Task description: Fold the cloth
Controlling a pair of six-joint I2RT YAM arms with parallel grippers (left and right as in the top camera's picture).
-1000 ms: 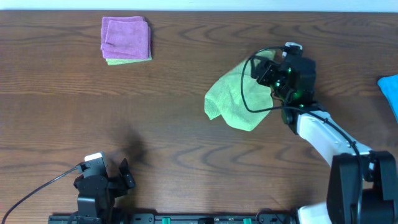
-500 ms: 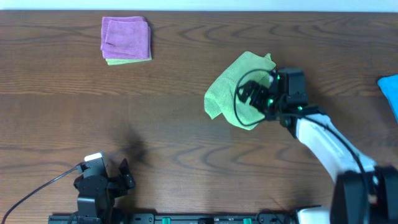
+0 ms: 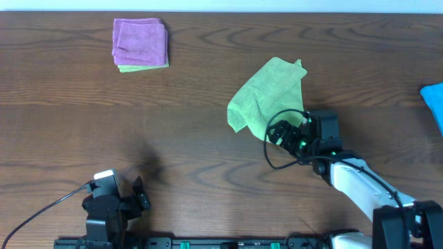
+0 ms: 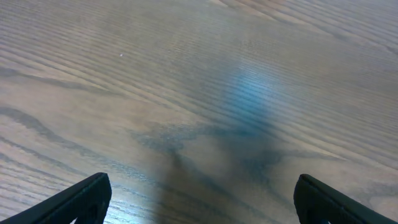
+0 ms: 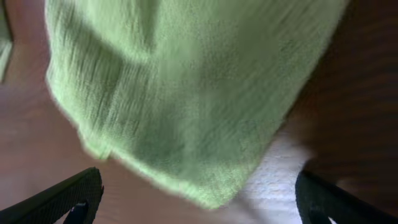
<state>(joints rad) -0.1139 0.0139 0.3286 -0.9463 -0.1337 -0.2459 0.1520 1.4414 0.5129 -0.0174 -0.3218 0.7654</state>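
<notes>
The green cloth [image 3: 266, 97] lies bunched and crooked on the worktop [image 3: 208, 138], not folded neatly yet, and the right tool [image 3: 277, 133] hangs wide open by its edge, holding nothing.

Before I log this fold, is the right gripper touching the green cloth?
Apart. In the right wrist view, the right gripper is open, and bare table shows between each fingertip and the cloth.

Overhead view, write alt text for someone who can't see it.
A rumpled lime-green cloth lies on a dark wooden table, with the right gripper at its near edge, jaws open. The left gripper rests at the front left; a folded purple cloth sits back left, a blue cloth at the right edge.
</notes>
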